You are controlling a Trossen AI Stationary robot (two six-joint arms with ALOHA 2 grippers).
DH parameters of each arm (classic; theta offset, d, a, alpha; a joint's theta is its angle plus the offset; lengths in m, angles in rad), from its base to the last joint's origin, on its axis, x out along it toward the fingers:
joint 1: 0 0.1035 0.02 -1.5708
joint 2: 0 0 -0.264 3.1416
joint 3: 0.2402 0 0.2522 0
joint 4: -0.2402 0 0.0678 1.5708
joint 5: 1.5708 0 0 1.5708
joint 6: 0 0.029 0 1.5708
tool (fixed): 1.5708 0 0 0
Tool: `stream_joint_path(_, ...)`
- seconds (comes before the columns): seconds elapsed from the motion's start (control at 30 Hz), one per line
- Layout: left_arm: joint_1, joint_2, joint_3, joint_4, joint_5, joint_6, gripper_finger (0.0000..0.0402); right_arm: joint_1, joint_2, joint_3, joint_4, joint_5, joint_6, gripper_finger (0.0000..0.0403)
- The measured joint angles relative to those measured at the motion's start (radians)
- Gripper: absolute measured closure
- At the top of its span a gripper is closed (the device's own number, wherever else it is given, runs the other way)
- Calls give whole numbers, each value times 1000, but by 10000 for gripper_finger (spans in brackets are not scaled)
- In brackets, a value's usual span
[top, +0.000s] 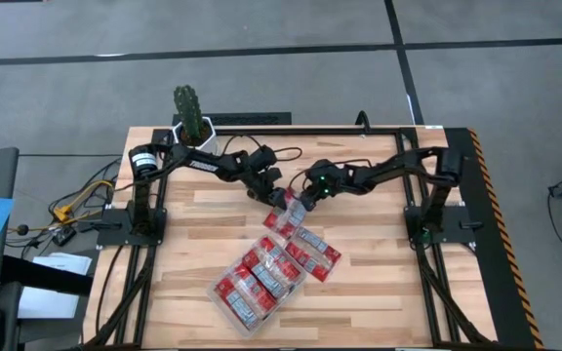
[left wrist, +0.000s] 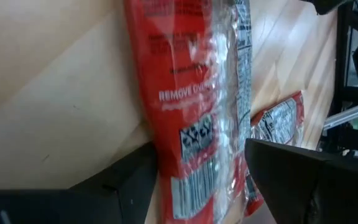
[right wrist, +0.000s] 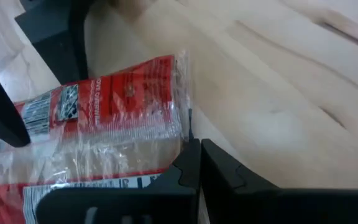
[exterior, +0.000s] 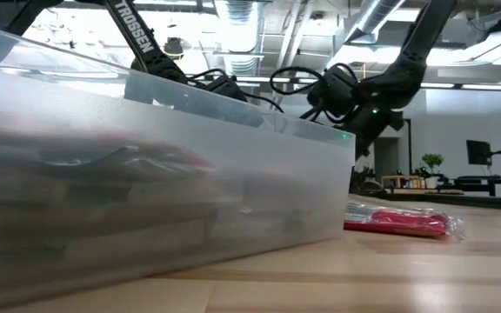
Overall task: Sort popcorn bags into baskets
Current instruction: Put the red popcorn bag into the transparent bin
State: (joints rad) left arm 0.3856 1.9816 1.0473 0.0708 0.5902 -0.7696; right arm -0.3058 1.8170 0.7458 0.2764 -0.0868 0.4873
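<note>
A red popcorn bag sits mid-table between my two grippers. My left gripper comes from the far left, its fingers on either side of the bag's barcode end. My right gripper comes from the right with fingers shut, tips beside the bag's other end. One more bag lies loose on the table, toward the near edge. The clear tray near the front edge holds several bags. My left gripper holds the popcorn bag at its barcode end, pinched across its width, one finger on each long edge. The fingers slant down from the far left and lie along the bag. Whether the bag is clear of the table does not show. My right gripper: its shut fingertips stand at the corner of the bag's clear wrap; I cannot tell whether they pinch the wrap or only touch it.
A white pot with a cactus stands at the far left corner behind the left arm. Another bag lies just in front of the held one. This loose bag lies right of the tray. Bare wood shows on the table's right and near-left parts.
</note>
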Motion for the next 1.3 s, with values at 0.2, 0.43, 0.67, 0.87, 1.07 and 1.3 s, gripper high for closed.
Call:
stream_joint_path(0.2, -2, 0, 0, 5, -30, -1, 201, -18, 7, 35, -10, -24, -48, 380)
stream_joint_path(0.43, -3, 1, -2, 28, -73, 5, 292, -43, 6, 52, -6, -30, -78, 376)
stream_joint_path(0.67, 12, 2, 7, 44, -53, 3, 392, -105, -101, 51, -78, -25, -125, 373)
stream_joint_path(0.87, 45, -48, 85, -76, 44, 67, 399, -171, -298, 52, -197, -21, -212, 383)
stream_joint_path(1.07, 56, -152, 236, -486, 90, 340, 401, -226, -471, 52, -310, -16, -257, 376)
stream_joint_path(1.3, -50, -231, 501, -1083, 50, 772, 401, -261, -548, 52, -397, -10, -263, 373)
